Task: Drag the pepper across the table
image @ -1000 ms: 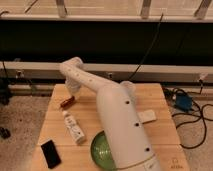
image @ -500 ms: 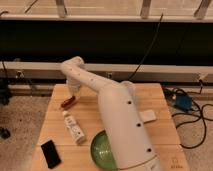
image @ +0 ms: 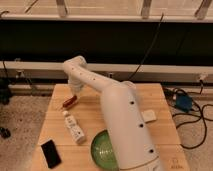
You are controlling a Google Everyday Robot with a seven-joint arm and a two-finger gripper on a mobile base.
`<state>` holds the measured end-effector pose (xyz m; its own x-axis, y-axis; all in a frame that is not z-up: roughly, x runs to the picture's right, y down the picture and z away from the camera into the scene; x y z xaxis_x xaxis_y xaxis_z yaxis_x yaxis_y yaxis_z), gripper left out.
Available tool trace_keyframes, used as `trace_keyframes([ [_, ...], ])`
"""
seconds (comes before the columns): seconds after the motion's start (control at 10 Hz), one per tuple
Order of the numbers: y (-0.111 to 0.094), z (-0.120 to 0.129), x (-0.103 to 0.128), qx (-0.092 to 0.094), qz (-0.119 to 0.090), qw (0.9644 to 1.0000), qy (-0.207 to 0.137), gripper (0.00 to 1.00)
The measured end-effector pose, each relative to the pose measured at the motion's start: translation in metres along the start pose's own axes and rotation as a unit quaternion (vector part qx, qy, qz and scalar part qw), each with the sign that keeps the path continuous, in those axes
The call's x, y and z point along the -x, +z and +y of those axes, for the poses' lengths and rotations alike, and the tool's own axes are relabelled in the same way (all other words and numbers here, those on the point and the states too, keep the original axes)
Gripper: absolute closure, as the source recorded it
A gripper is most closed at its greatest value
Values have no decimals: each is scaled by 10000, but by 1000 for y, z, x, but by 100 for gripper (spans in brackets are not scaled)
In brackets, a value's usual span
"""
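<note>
The pepper (image: 69, 102) is a small red-orange chili lying on the far left part of the light wooden table (image: 120, 102). My gripper (image: 75, 95) reaches down from the white arm's bent wrist and sits at the pepper's right end, at or just above the tabletop. The arm's body does not hide where the gripper meets the pepper. The white arm runs from the bottom of the view across the middle of the table.
A white tube-shaped bottle (image: 74, 128) lies just in front of the pepper. A black flat object (image: 50, 153) lies at the front left. A green bowl (image: 102, 150) sits at the front, partly behind the arm. A small white block (image: 148, 116) lies at the right.
The arm's wrist and the pepper have shifted very slightly to the right. The other objects have not moved.
</note>
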<state>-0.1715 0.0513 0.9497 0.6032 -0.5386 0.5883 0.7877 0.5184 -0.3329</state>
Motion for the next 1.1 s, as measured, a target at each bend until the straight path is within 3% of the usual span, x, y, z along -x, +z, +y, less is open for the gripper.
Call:
trace_keyframes([
  [1.1, -8, 34, -25, -65, 35, 9999, 142, 100],
])
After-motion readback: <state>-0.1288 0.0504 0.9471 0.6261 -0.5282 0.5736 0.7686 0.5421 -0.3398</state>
